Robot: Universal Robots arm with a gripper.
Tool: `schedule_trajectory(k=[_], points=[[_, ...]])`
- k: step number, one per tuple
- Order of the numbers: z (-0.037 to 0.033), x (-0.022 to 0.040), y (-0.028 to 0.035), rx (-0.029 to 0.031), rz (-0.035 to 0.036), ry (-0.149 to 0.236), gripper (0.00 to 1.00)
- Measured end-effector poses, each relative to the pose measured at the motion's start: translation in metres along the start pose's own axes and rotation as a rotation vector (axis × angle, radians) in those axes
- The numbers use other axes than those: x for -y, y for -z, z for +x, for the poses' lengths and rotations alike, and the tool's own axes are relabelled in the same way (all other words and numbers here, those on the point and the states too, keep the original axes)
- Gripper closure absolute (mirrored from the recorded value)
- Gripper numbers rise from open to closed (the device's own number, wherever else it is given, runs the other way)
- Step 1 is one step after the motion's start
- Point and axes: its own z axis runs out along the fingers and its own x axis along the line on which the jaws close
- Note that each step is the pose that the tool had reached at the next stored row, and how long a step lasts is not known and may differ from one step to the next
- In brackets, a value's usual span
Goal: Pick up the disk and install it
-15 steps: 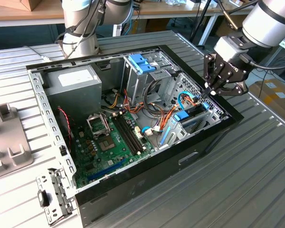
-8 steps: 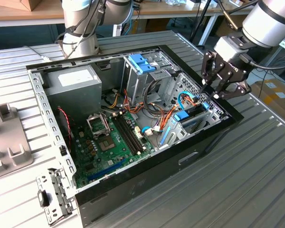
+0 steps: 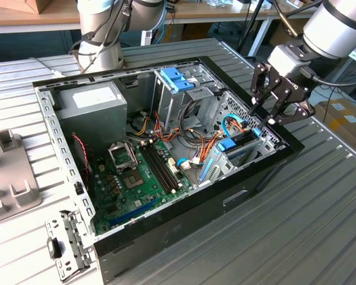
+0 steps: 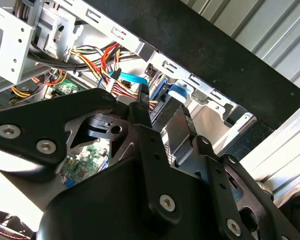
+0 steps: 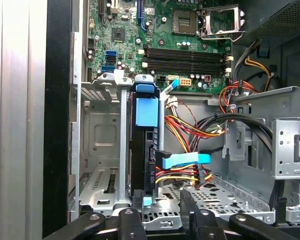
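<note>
The disk [image 5: 142, 150] stands on edge in a slot of the metal drive cage [image 5: 97, 150] at the front of the open computer case [image 3: 225, 196]. Its dark body sits in a blue carrier with a blue end tab [image 5: 144, 86], and a blue cable [image 5: 182, 160] runs to its side connector. In the exterior view the disk [image 3: 242, 151] is at the right end of the case. My gripper [image 3: 262, 117] hovers just above it, open. Both wrist views show its black fingers [image 5: 135, 217] spread apart over the disk's near end, gripper [image 5: 162, 212], gripper [image 4: 162, 107], holding nothing.
A green motherboard [image 3: 136, 178] fills the case floor, with a grey power-supply box [image 3: 89, 110] at the back left and a light-blue latch block [image 3: 177, 78] on the upper bay. Coloured wire bundles [image 5: 190, 125] run beside the cage. A loose metal bracket [image 3: 65, 249] lies on the ribbed table.
</note>
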Motion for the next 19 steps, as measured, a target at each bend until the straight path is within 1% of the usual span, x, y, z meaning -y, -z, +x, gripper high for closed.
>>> schedule_trajectory(k=[2, 7, 9, 12, 14, 19], points=[[-0.0004, 0.0, 0.0029, 0.0027, 0.0, 0.0, 0.58], [-0.001, -0.0001, 0.0074, 0.0094, 0.0001, 0.0, 0.58], [-0.0016, -0.0001, 0.0119, 0.0137, 0.0001, 0.0, 0.58], [-0.002, -0.0001, 0.0153, 0.016, 0.0001, 0.0, 0.58], [-0.0021, -0.0001, 0.0165, 0.0172, 0.0001, 0.0, 0.58], [-0.0028, -0.0002, 0.0218, 0.0224, 0.0002, 0.0, 0.58]])
